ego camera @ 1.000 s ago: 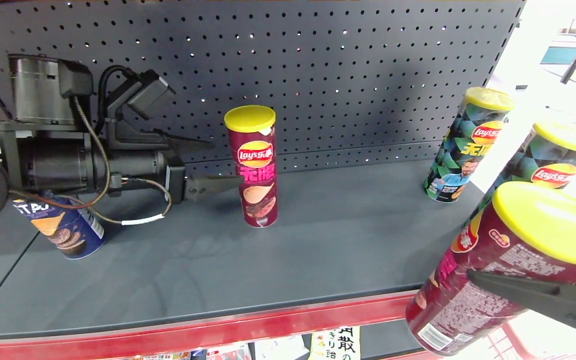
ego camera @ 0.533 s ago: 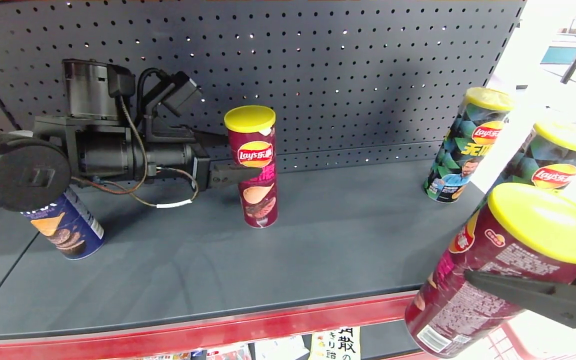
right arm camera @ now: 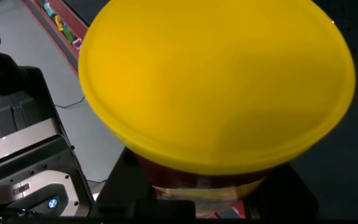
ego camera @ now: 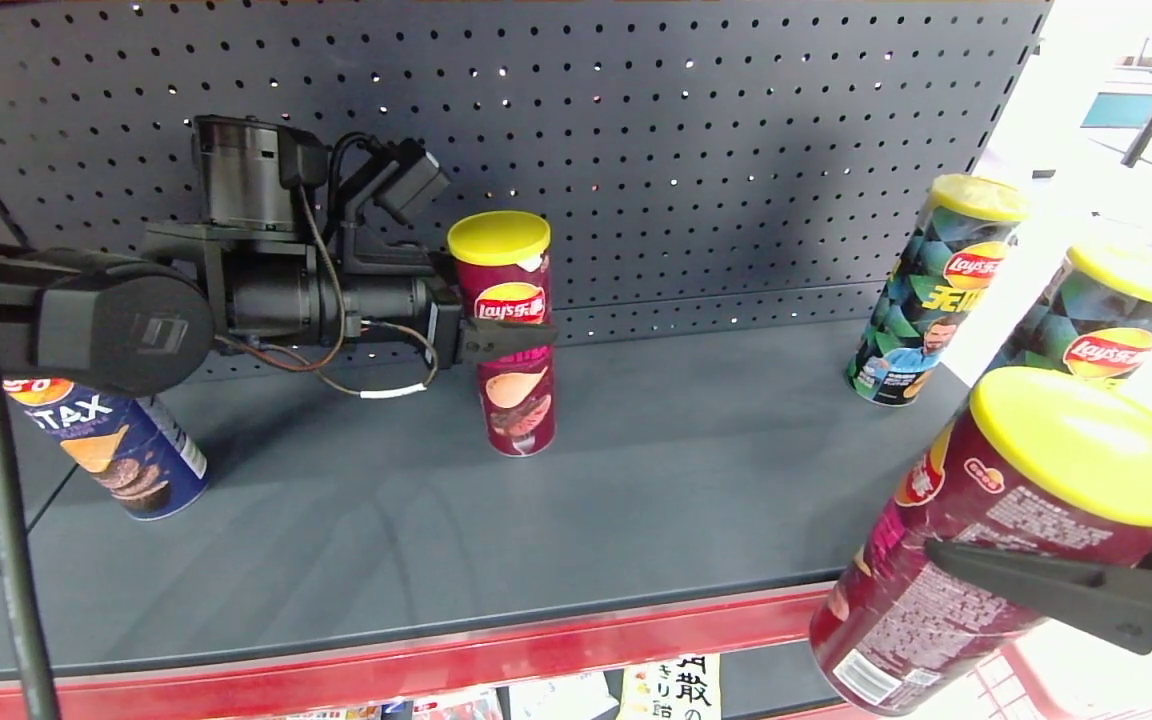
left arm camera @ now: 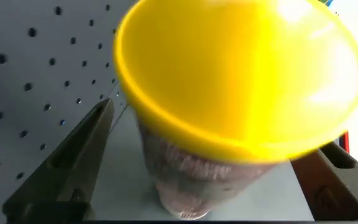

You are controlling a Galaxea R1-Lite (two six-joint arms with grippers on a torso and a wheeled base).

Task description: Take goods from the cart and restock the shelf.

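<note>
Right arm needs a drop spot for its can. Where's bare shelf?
Widest bare shelf for the held can: between the standing maroon can and the two green cans at the right end. Also the front strip from the blue can to the maroon one. Crowded: around the standing maroon can, which the left gripper straddles.

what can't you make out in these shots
Head view: far finger of left gripper, behind maroon can.
Head view: top of blue can, under left arm.
Head view: base of nearer green can, behind held can.
Right wrist view: body of held can, mostly under its lid.
</note>
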